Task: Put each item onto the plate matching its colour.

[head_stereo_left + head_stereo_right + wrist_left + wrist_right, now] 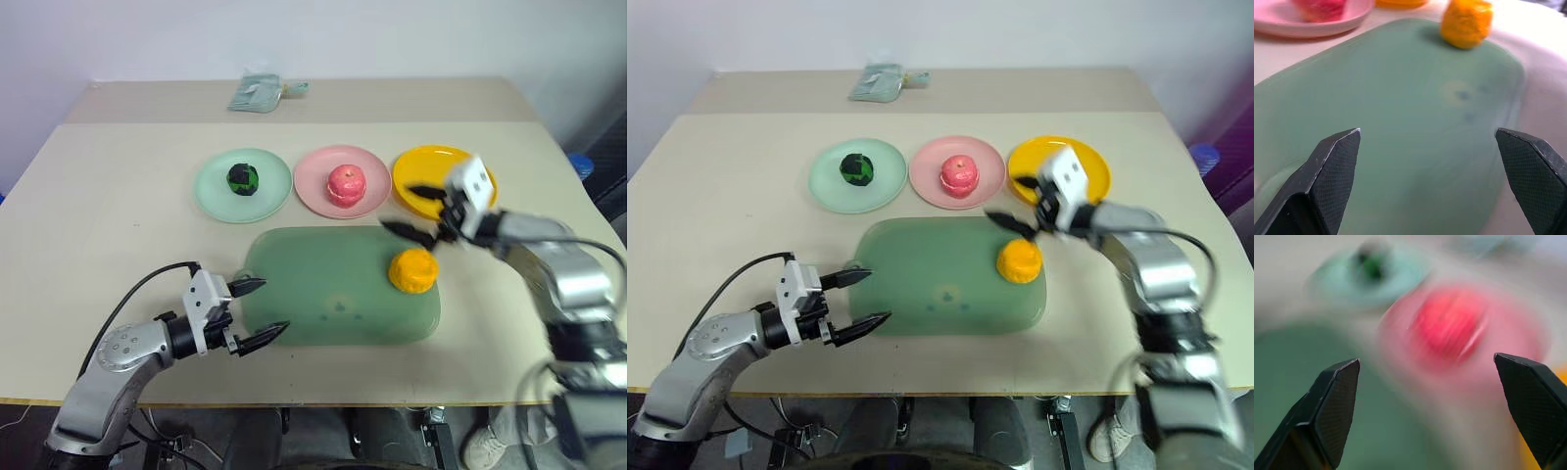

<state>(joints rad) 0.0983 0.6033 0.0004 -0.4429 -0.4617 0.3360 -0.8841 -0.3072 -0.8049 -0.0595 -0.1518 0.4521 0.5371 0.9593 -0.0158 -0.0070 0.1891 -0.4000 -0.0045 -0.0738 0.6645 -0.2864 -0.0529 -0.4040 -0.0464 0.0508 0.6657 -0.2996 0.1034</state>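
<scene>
Beige desk (118, 186) with three round plates in a row at the far side — mint green plate (211, 196) on the robot's left, pink plate (315, 191) in the middle, yellow-orange plate (431, 162) on the right. Black-and-green ball (243, 178) sits on the mint green plate, pink apple-like ball (346, 183) sits on the pink plate, both already on matching colours. Orange ball (412, 270) lies on the translucent green board (323, 294), near the board's far right corner, just in front of the yellow-orange plate and not on it. Board lies flat on the desk in front of the plates. Right gripper (415, 211) hangs over the near edge of the yellow-orange plate, just above and beyond the orange ball, jaws spread wide, nothing between them; right wrist view is motion-blurred, looks across at the pink apple-like ball and the mint green plate behind it. Left gripper (255, 310) sits low at the board's near left edge, jaws wide apart and empty, pointing across the board toward the orange ball — well apart from it. A folded pale green cloth-like thing (257, 93) lies at the far edge of the desk, can't tell what it is.
</scene>
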